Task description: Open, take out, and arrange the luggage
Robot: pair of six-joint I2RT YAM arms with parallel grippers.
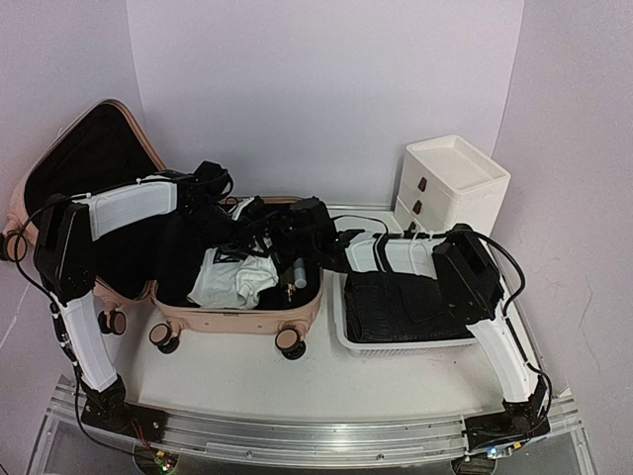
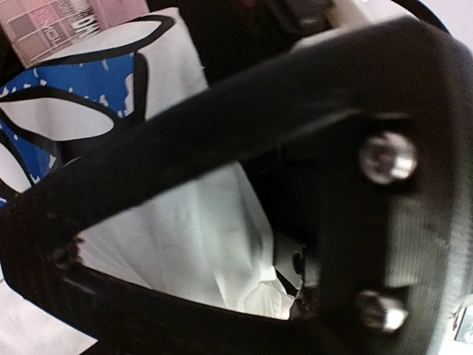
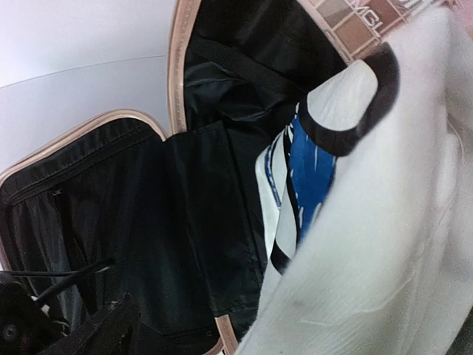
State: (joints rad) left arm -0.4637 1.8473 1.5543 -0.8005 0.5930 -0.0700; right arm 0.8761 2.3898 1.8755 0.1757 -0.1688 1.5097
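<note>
Luggage (image 1: 237, 322) lies open on bench (image 1: 326, 381), left-centre, lid propped up at back-left. L pincer (image 1: 229, 210) & R pincer (image 1: 287, 230) are both inside it by a white tee (image 1: 232, 277). Can't tell if either's open or gripping.

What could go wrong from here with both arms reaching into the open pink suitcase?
The left arm and right arm meet closely over the luggage, so they could bump each other. The white printed garment lies beside the makeup palette; lifting it might drag the palette out or snag.
</note>
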